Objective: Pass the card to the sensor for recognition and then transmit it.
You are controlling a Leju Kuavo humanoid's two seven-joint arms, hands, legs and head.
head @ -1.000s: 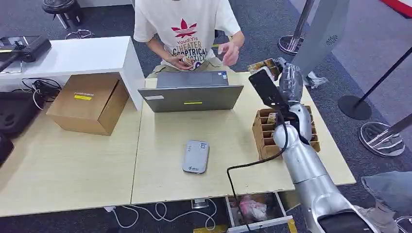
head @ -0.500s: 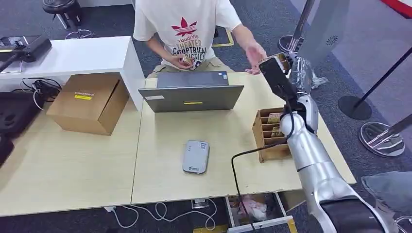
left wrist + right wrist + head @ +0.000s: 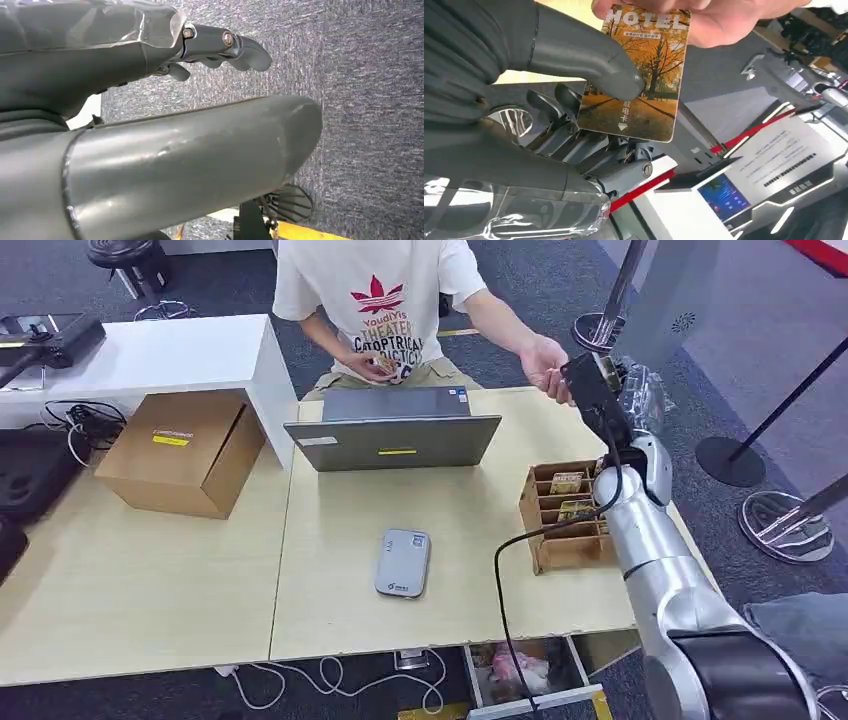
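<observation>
My right hand (image 3: 628, 390) is raised past the table's far right corner. In the right wrist view its thumb (image 3: 579, 55) presses an orange hotel card (image 3: 644, 75) against the fingers behind it. A person's hand (image 3: 545, 364) meets mine there, and its fingers (image 3: 704, 20) pinch the card's far edge. The grey card sensor (image 3: 403, 562) lies flat on the middle of the table, well to the left of my right arm. My left hand (image 3: 215, 42) hangs over grey carpet, fingers apart and holding nothing.
A wooden card rack (image 3: 566, 515) with several cards stands under my right forearm. An open laptop (image 3: 395, 430) sits at the far edge before the seated person (image 3: 385, 300). A cardboard box (image 3: 185, 450) stands at the left. Stanchion bases (image 3: 730, 460) stand on the floor at the right.
My right arm has swung right and away from me, carrying the card. The person's hand reached out to meet it and now pinches the card's edge.
</observation>
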